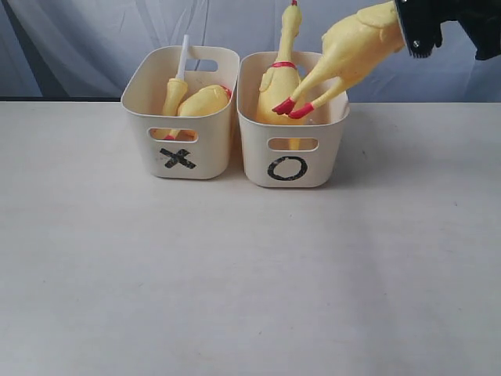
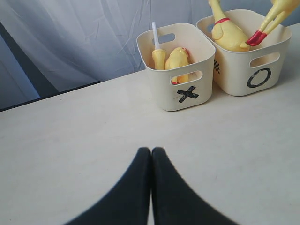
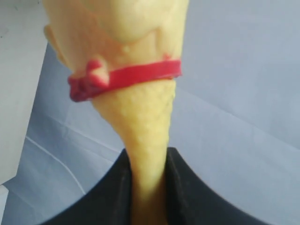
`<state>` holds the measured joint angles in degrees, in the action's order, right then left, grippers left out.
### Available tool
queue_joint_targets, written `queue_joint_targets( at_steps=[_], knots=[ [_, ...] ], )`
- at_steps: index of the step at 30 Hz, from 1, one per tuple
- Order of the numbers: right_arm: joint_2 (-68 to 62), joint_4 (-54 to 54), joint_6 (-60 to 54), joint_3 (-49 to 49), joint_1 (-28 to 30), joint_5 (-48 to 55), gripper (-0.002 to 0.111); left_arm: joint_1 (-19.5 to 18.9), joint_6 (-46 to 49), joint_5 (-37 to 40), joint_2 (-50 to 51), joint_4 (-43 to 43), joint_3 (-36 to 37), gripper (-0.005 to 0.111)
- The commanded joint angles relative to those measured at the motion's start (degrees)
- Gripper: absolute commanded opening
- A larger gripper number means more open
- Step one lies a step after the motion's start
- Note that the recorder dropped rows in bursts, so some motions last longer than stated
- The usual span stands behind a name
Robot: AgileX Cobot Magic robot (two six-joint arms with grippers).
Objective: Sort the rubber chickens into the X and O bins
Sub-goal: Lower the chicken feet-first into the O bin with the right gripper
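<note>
Bins of cream-white plastic, two of them, stand side by side toward the back of a pale worktop, in front of a light draped cloth. The X bin, on the left in the exterior view, carries a black X under its slot handle. The O bin, just beside it on the right, carries a black O.

Two yellow rubber chickens sit inside the X bin. The chicken with a white stick leans at the left, its stick poking up above the rim. The second chicken, a rounded yellow body with a touch of red at one end, lies against it.

In the O bin a standing chicken is upright, its long neck rising well above the rim.

At the top right, the right gripper is clenched on the neck of the held chicken. This chicken hangs tilted, body high, legs slanting down to the left. Its red feet hang over the O bin's opening, close to the standing chicken; whether they touch cannot be told. The right wrist view shows black fingers pinching the narrow neck from both sides, just past the red collar.

The left gripper has its fingers pressed together with nothing between them, over bare worktop, well apart from both bins.
</note>
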<state>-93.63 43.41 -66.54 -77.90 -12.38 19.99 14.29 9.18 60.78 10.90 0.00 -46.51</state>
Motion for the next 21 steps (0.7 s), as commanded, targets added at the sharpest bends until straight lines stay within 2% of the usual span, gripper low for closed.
queue_joint_targets(
  at_steps=[1, 12, 21],
  knots=[
    [-0.97, 4.42, 0.62, -0.7, -2.97, -0.51, -0.001, 0.2, 0.2, -0.57, -0.23, -0.77, 0.34, 0.0],
    [-4.56, 12.11, 2.17, -0.68, -8.41, 2.46, -0.001, 0.2, 0.2, -0.45, -0.23, -0.77, 0.34, 0.0],
    [-5.95, 13.45, 2.17, -0.68, -11.0, 1.76, -0.001, 0.2, 0.2, -0.45, -0.23, -0.77, 0.34, 0.0]
  ],
)
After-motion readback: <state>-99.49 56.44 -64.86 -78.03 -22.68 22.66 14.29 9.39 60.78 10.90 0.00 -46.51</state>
